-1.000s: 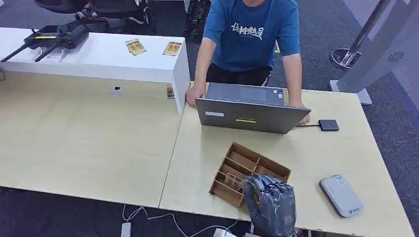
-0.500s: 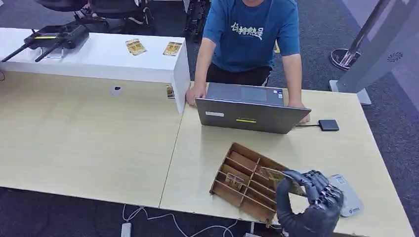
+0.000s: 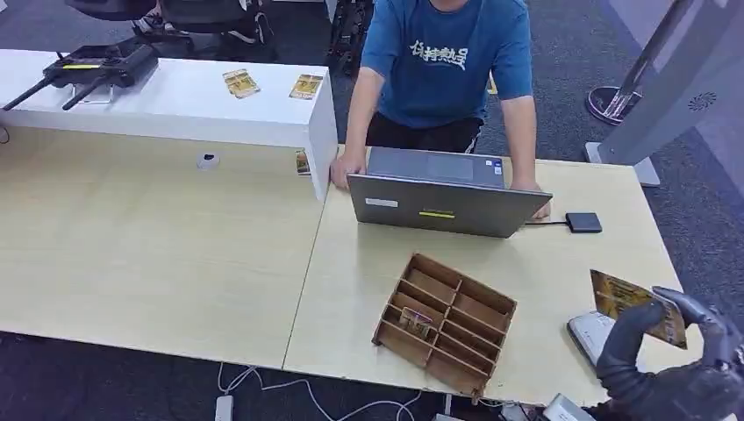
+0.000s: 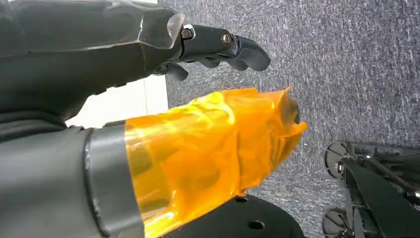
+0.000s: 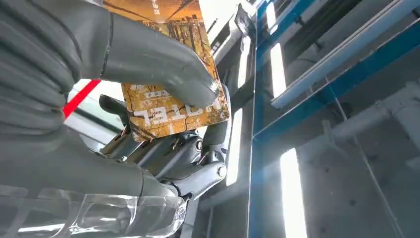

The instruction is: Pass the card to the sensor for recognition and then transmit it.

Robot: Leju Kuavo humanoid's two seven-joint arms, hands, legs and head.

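My right hand (image 3: 676, 368) is at the table's near right corner, lifted above the surface, pinching a brown-gold card (image 3: 637, 304) between thumb and fingers. The right wrist view shows the card (image 5: 171, 94) close up under the thumb. Directly below the hand lies the white-grey card sensor (image 3: 589, 332), partly hidden by the hand. The wooden card tray (image 3: 444, 321) sits left of it, one card (image 3: 414, 323) still in a slot. My left hand (image 4: 148, 54) hangs beside the table over carpet, fingers loosely spread, holding nothing.
A person in a blue shirt (image 3: 443, 61) leans on the far edge behind a grey laptop (image 3: 446, 203). A small black box (image 3: 583, 222) lies right of the laptop. A white shelf (image 3: 175, 101) at the back left carries cards and a black device.
My right hand has drawn a card out of the tray and swung right, rising above the sensor. The person and laptop stay put.
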